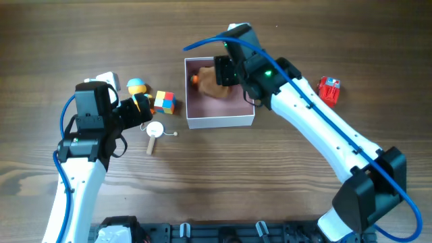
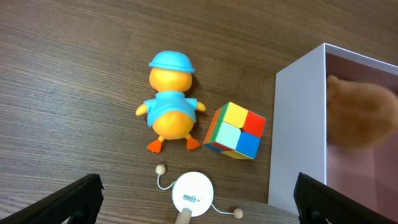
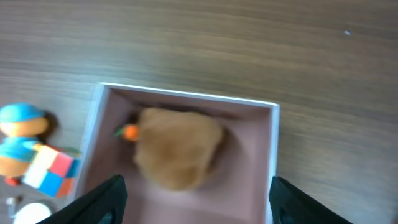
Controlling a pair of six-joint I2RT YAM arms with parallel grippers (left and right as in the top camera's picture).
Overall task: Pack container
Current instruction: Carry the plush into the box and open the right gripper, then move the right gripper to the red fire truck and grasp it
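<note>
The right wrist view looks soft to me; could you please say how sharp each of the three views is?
Right wrist view: blurred all over, with the brown plush toy and the rim of the container smeared. Left wrist view: crisp, the duck toy and the colour cube sharp-edged, the grain of the table clear. Overhead view: sharp and evenly lit, with only soft shadows.

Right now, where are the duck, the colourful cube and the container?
duck (image 2: 171, 121), left wrist view, on its orange body.
colourful cube (image 2: 238, 130), left wrist view, on its top face.
container (image 2: 298, 124), left wrist view, on its white outer wall.
</note>
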